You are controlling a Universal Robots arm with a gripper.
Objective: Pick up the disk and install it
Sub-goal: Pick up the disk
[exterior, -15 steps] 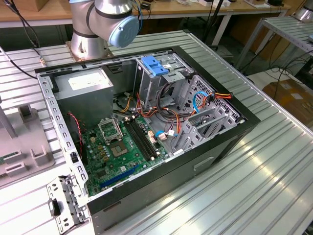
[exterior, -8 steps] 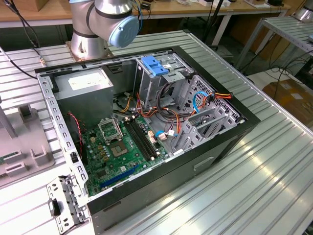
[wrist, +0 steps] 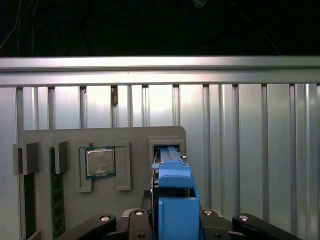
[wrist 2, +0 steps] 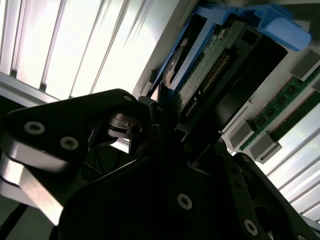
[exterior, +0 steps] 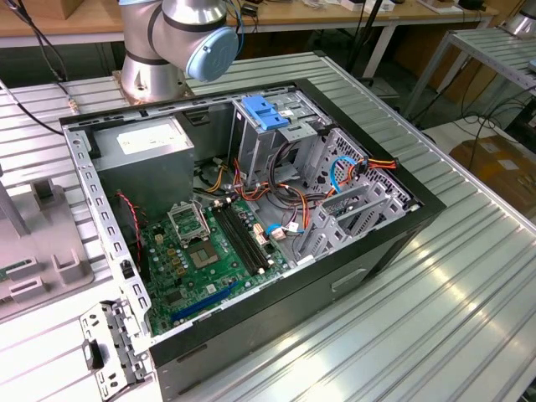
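The disk (wrist: 172,200) stands on edge between my fingers, its blue plastic rail facing the first wrist view. Its far end sits at the slot of a grey holder block (wrist: 165,135). My gripper (wrist: 172,216) is shut on the disk, with a black finger (wrist: 136,218) tight against each side. In the second wrist view the disk (wrist 2: 220,65) shows its dark underside, a circuit board and blue rails, and a fingertip (wrist 2: 159,102) presses on its edge. The open computer case (exterior: 394,226) lies on the table in the exterior view.
The holder block (exterior: 42,243) also carries a processor chip (wrist: 100,162) and memory sticks (wrist: 57,190). Inside the case are a bare blue bracket (exterior: 264,113) on the drive cage, a grey power supply (exterior: 146,146), a green motherboard (exterior: 201,251) and loose cables (exterior: 343,172). The arm's base (exterior: 167,50) stands behind the case.
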